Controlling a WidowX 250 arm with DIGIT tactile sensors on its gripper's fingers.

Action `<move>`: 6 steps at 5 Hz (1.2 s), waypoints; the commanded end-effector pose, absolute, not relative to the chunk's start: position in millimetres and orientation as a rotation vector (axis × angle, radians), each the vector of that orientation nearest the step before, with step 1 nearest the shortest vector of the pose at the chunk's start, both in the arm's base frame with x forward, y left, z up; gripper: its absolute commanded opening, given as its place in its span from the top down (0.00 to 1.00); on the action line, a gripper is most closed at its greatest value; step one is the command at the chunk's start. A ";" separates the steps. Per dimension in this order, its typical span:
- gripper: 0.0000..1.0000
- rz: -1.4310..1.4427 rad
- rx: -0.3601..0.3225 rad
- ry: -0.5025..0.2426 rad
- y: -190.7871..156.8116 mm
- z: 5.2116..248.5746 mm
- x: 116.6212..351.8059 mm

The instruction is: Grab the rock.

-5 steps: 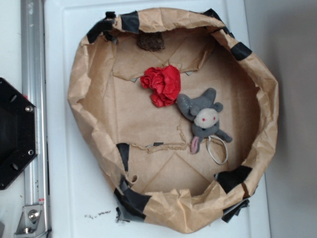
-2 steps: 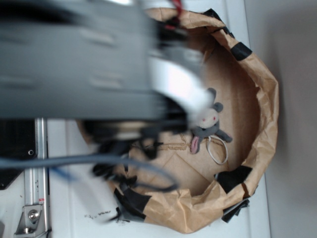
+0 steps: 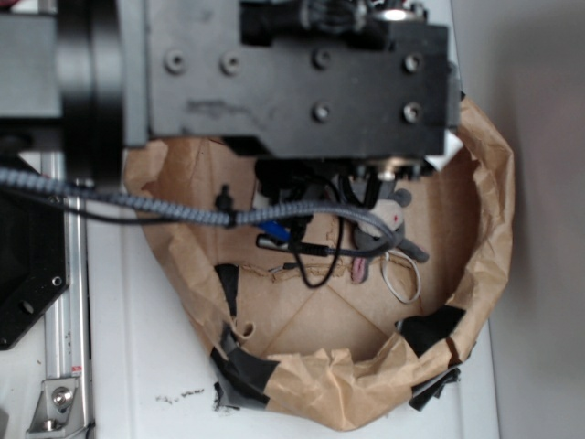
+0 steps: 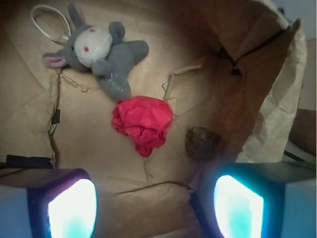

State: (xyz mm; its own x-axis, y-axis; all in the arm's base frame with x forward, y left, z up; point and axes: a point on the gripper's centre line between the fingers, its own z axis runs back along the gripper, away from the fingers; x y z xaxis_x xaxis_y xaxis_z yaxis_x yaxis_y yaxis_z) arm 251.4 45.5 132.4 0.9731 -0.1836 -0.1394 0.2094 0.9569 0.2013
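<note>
In the wrist view the rock [image 4: 202, 143], a small dark brown rough lump, lies on the paper floor next to the basin's wall, just right of the red paper ball [image 4: 142, 121]. My gripper [image 4: 154, 208] is open, its two glowing pads [image 4: 72, 208] wide apart with only bare paper between them. The rock sits ahead of the right pad, apart from it. In the exterior view my arm [image 3: 274, 73] covers the upper half of the basin and hides the rock and the red ball.
A grey plush animal [image 4: 96, 49] with a pale face and a white loop lies beyond the red ball; its head shows below the arm [image 3: 388, 219]. The brown paper basin [image 3: 480, 229] has crumpled raised walls patched with black tape. A metal rail [image 3: 69, 320] runs at the left.
The arm has swung in from the left over the basin and now stands sharp above its upper half, hiding the rock and red ball that showed one second ago.
</note>
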 end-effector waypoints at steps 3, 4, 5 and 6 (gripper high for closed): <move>0.00 -0.681 0.180 0.063 52.1 95.1 247.1; 0.00 -0.930 0.216 0.049 55.1 79.8 240.8; 0.00 -1.035 0.260 0.107 82.1 68.3 248.9; 0.00 -1.062 0.234 0.157 103.6 64.7 261.6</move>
